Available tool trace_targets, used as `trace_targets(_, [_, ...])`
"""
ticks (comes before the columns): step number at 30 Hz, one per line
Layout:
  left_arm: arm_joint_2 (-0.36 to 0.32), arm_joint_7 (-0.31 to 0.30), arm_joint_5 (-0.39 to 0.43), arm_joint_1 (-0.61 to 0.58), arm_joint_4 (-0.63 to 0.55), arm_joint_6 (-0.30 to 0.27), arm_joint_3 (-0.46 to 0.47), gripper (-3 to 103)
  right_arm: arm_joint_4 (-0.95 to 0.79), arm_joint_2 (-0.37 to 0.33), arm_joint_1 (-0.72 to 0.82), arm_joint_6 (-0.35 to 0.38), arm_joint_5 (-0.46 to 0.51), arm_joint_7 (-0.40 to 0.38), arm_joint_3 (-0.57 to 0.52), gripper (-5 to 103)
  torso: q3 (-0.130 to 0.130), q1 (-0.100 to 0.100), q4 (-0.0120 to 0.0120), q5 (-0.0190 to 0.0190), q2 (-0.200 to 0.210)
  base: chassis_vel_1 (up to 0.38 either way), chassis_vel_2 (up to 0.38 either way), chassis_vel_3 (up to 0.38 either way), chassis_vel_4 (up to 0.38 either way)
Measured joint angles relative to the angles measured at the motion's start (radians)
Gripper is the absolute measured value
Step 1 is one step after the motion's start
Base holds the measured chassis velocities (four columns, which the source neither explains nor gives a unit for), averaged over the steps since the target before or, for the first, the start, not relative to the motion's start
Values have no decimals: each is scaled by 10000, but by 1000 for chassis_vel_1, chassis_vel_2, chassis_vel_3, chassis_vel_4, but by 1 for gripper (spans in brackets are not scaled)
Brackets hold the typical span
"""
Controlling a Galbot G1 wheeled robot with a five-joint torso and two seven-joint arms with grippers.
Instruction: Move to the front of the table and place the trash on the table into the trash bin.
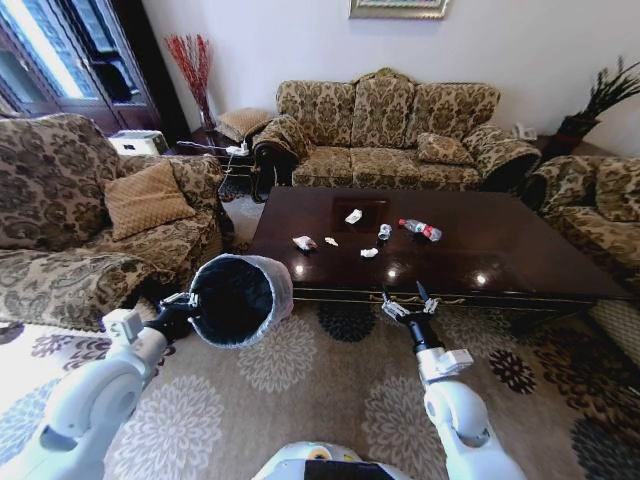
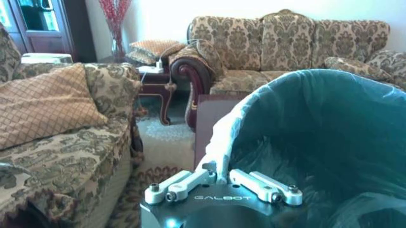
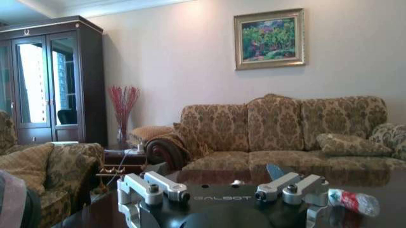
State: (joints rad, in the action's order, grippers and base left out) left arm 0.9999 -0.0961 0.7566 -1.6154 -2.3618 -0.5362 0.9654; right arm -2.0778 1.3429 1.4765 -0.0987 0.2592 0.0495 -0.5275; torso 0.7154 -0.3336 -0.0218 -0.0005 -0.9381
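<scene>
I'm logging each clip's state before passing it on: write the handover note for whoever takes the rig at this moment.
Left gripper: shut on the rim of the trash bin, holding it tipped with its mouth toward the camera, off the table's left front corner.
Right gripper: open, empty, at the front edge of the table.
Trash: white paper scraps and the plastic bottle all lie on the tabletop, mid-table.
Done: robot stands at the table front, bin in hand.
Left: every piece still has to go into the bin.
</scene>
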Motion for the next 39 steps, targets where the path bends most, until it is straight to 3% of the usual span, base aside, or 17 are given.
trace_targets(22, [-22, 66, 35, -71, -270, 29, 162, 0, 106, -142, -227, -291, -76, 544, 139, 100, 8, -19, 6, 4, 5, -257, 267, 260, -256])
trace_targets(39, [-24, 56, 39, -79, -272, 29, 171, 0, 116, -141, -214, -294, -60, 546, 144, 100, 2, -2, 4, 3, -1, 0, 5, 0, 14])
